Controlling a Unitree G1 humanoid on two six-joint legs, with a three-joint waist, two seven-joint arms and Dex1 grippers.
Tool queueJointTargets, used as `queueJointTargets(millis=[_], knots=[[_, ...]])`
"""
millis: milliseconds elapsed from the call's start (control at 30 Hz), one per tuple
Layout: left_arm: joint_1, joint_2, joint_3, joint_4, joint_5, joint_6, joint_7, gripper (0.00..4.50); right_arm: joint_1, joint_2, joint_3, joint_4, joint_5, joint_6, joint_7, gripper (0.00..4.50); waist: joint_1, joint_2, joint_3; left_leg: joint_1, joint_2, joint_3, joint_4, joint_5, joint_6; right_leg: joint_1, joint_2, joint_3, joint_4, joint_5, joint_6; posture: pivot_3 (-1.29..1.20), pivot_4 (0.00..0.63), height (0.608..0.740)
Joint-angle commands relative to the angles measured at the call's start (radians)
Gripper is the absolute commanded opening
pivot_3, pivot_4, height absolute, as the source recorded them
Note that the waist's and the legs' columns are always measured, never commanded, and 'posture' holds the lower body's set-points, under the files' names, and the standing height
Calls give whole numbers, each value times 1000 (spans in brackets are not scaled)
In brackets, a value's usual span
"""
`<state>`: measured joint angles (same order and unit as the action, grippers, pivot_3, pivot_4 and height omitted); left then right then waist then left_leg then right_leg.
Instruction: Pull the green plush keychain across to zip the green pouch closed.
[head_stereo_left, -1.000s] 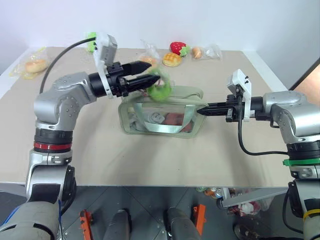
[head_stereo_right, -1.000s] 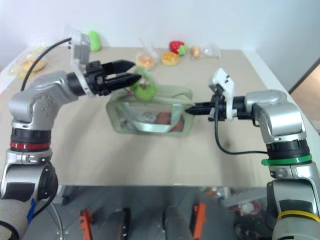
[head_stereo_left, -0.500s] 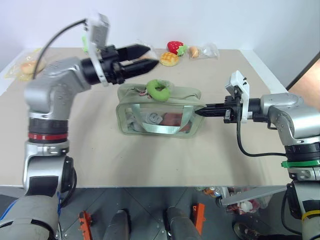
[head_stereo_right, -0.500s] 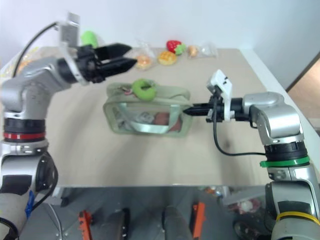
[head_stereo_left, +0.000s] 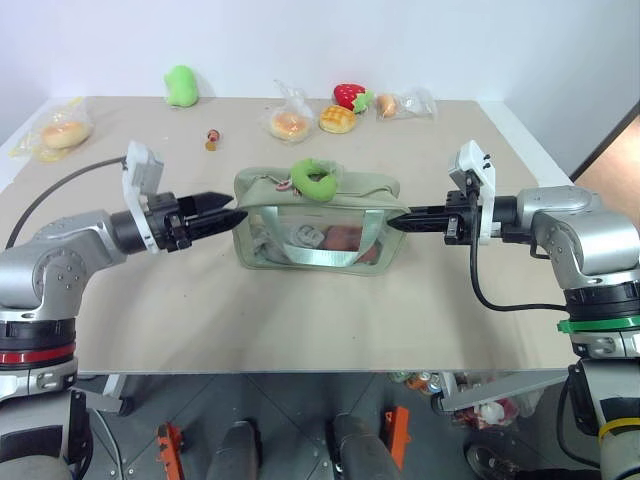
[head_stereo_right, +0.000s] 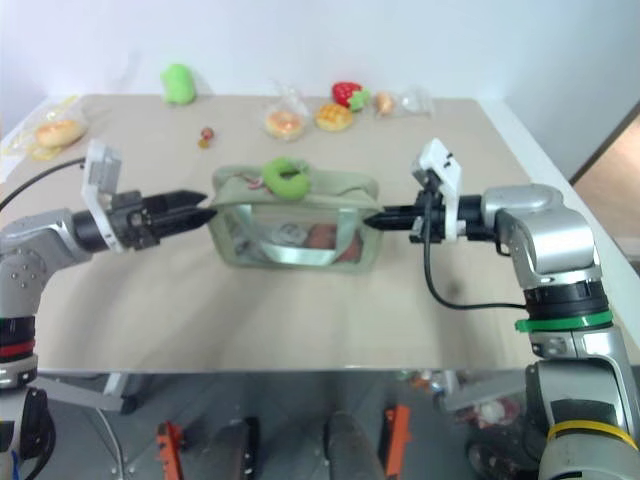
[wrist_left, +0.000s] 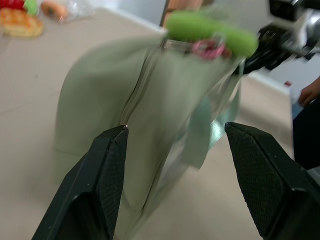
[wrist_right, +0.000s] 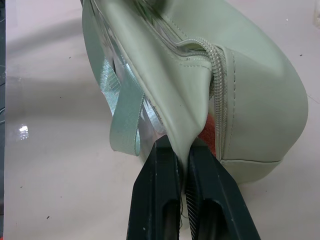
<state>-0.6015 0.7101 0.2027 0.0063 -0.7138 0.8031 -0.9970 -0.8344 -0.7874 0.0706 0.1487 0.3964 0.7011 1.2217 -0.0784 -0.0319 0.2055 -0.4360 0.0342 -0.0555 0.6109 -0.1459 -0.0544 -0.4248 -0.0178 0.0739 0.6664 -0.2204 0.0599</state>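
- One green pouch (head_stereo_left: 318, 222) lies at the middle of the table (head_stereo_left: 300, 320), its clear front panel facing the near edge; the things inside are a muddle behind the plastic, something white and something red, and cannot be named.
- One green plush keychain (head_stereo_left: 314, 177) lies on top of the pouch, left of the middle of its length. A small pink tag sits just beside it, too small to read.
- The zipper shows best in the right wrist view, running over the pouch's right end; whether it is closed along the whole top cannot be told.
- The right gripper (head_stereo_left: 397, 222) is clenched on a fold of fabric at the pouch's right end, and the fingertips show on either side of the pinched fabric.
- The left gripper (head_stereo_left: 235, 215) hangs just left of the pouch's left end with its fingers (wrist_left: 107, 170) spread and nothing between them. Its wrist view is blurred, and its fingers are cut off at the frame's lower edge.
- Along the far edge, counted: one solid green plush toy (head_stereo_left: 180, 85), one strawberry toy (head_stereo_left: 352, 96), three bread-like toys in the middle, two of them bagged, and a fourth (head_stereo_left: 62, 133) at the far left, partly hidden by wrapping.
- One tiny object (head_stereo_left: 211, 136) lies near the green plush toy, too small to identify.
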Motion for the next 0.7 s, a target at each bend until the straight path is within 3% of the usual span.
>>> queueJointTargets(millis=[33, 333, 633, 700], knots=[[-22, 5, 25, 19, 2, -31, 3, 3189, -27, 5, -2, -15, 8, -10, 17, 0, 0, 0, 0, 0, 0, 0, 0, 0, 0, 0, 0, 0, 0, 0, 0, 0, 150, 740], [-28, -36, -42, 45, 20, -56, -21, 3189, -17, -9, -10, -27, 10, -4, 19, 0, 0, 0, 0, 0, 0, 0, 0, 0, 0, 0, 0, 0, 0, 0, 0, 0, 150, 740], [-40, -74, -54, 47, 11, -78, -43, 268, -2, -25, -24, -43, 16, 8, 12, 0, 0, 0, 0, 0, 0, 0, 0, 0, 0, 0, 0, 0, 0, 0, 0, 0, 150, 740], [-40, -76, -55, 44, 11, -77, -45, 63, -1, -27, -25, -44, 17, 9, 13, 0, 0, 0, 0, -1, 0, 0, 0, 0, 0, 0, 0, 0, 0, 0, 0, 0, 150, 740]])
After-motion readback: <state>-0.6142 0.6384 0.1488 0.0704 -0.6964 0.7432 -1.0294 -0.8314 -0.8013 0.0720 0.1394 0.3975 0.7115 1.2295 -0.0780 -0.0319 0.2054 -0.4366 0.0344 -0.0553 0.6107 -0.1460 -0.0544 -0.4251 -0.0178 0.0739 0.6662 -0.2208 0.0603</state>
